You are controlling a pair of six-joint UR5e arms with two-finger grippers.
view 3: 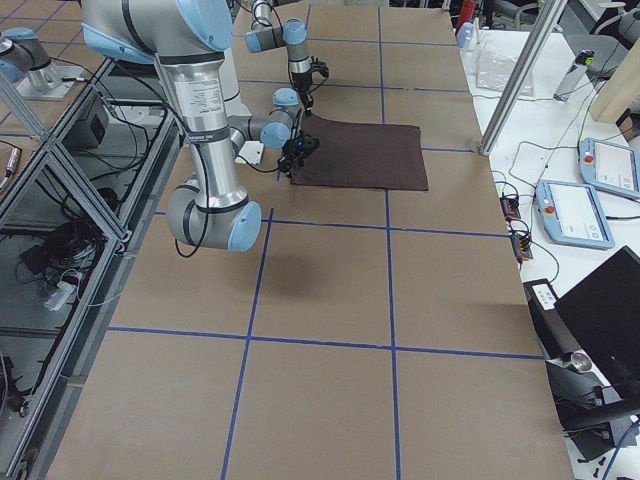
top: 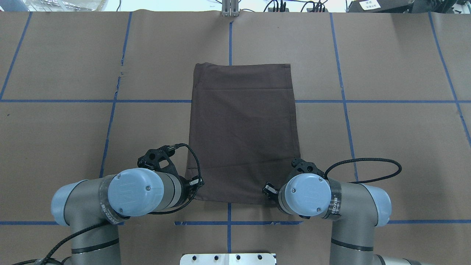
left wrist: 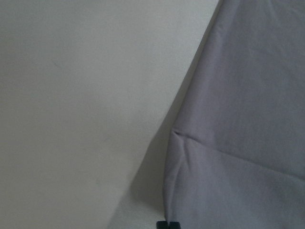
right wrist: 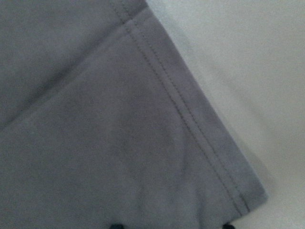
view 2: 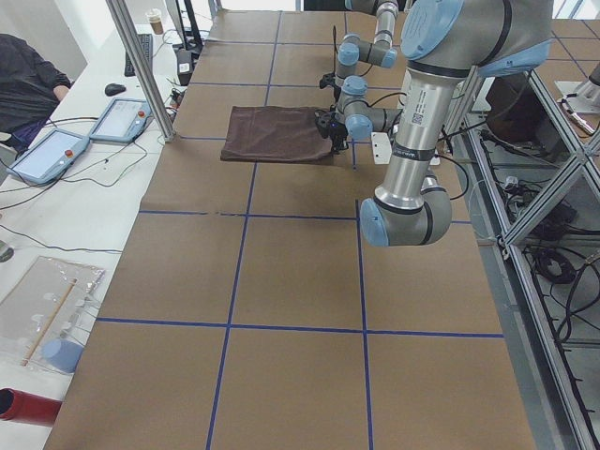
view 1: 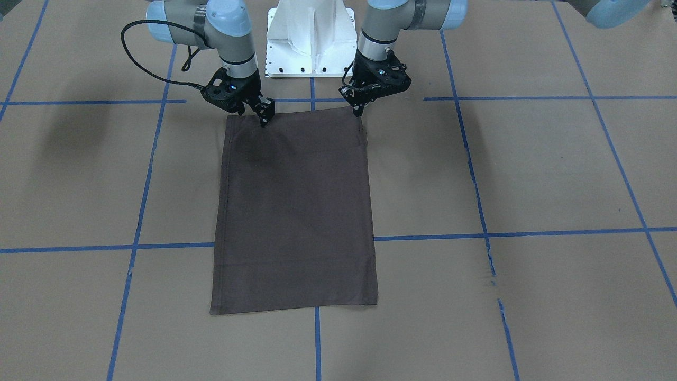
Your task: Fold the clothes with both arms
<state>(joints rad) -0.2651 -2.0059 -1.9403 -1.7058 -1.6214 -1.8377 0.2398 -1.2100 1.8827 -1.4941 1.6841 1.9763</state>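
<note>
Closest to the white base [view 1: 312, 42], both arms are working the near short edge of the T-shirt [top: 243, 132], one at each corner. I am reading that placement as a setup for the next fold. Taking both near corners together would let the edge rise level and travel away from the robot without skewing the cloth.

The right gripper [view 1: 259, 114] is pressing down just inside its corner. Its wrist camera is showing two fingertips [right wrist: 114, 225] standing wide apart, with the double-stitched hem running down to the right-hand one. The left gripper [view 1: 359, 108] is pointing down at the opposite corner. Its wrist view is showing only a sliver of the tips, which look drawn together at the cloth's edge, and I cannot tell whether any fabric is caught between them.

Beyond the grippers, the shirt is lying flat on the brown paper-covered table [top: 386, 147], already folded into a tall rectangle. No collar, sleeve or lettering is showing. Its long axis is running straight out from the robot toward the far side. It is sitting roughly over the central blue tape line [top: 230, 40] and crossing a transverse line partway along. A faint crease is running across it near the far short edge.
</note>
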